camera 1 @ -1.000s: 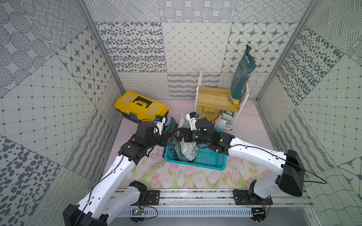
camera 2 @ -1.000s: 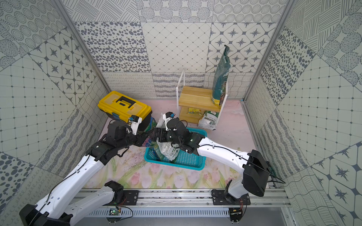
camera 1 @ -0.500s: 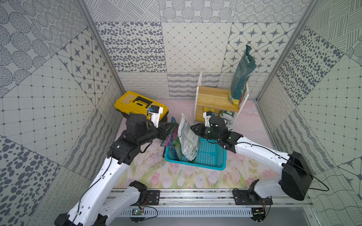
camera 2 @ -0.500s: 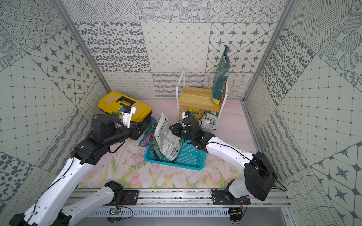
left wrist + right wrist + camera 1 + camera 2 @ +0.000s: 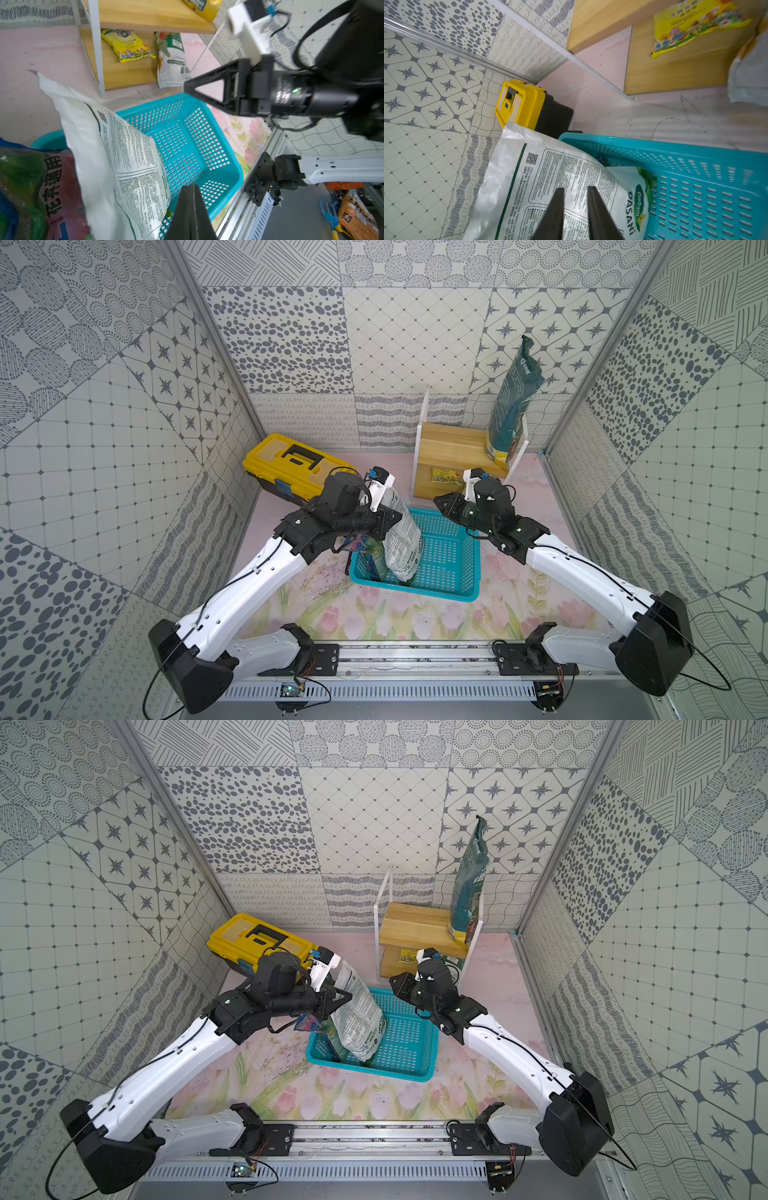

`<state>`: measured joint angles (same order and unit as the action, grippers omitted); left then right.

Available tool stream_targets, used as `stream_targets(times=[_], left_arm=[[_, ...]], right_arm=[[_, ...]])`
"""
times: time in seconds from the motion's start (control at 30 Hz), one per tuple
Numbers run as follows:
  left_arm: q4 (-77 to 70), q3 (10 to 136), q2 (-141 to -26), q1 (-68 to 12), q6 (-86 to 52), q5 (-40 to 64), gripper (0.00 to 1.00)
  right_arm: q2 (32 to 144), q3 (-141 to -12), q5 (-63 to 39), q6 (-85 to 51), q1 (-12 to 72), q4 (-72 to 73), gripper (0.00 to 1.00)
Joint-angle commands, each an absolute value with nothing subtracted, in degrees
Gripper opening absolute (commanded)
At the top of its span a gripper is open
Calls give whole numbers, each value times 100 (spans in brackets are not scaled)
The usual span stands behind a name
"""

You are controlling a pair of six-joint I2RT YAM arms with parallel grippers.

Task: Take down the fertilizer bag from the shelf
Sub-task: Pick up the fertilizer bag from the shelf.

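Shelf (image 5: 685,68) cut by right wrist view's edge; its white bag (image 5: 749,68) blurred and cropped there. In both top views the right arm (image 5: 490,499) covers most of that bag. Colourful bag (image 5: 31,187) cropped in left wrist view.

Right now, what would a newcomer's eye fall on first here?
A tall white printed bag stands in the teal basket at the centre of the table. Behind it, a dark green bag stands upright on the top board of the shelf, at its right end, and a yellow toolbox sits back left.
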<state>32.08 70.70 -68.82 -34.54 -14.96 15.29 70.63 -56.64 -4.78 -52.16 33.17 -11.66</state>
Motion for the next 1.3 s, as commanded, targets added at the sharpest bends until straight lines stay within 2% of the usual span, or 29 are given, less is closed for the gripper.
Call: stream_targets(times=[0.0,0.03,0.1,0.33,0.57,0.8,1.03,1.13,1.17,1.27], left_arm=[[3608,6858,-7128,-3527,-1031,353,0],[3560,6760,-7111,-3528,-985,177,0],[3459,6612,-7100,-3526,-836,-14,0],[2894,5996,-7072,-3500,-409,-382,0],[1910,5223,-6752,-3352,-430,-113,0],[1678,5109,-6504,-3082,-591,85,0],[1681,5091,-6414,-2993,-578,73,0],[1682,5099,-6416,-2980,-574,86,0],[1687,5099,-6410,-2957,-573,88,0],[1702,5099,-6412,-2962,-572,80,0]], right_arm=[[6708,-5661,-493,-4869,2973,-1527,64],[6606,-5747,-477,-4772,2795,-1705,76],[6483,-5977,-307,-4520,2574,-2039,79],[6593,-7496,1319,-3146,2209,-3516,86],[7470,-9249,1579,-2371,1633,-3524,89],[8906,-11225,1659,-1978,1344,-3524,90],[9944,-12600,2074,-1823,1154,-3527,89],[10195,-12889,2052,-1781,1083,-3525,77],[10260,-12957,1970,-1763,1064,-3533,68],[10357,-13109,1774,-1730,1057,-3593,32]])
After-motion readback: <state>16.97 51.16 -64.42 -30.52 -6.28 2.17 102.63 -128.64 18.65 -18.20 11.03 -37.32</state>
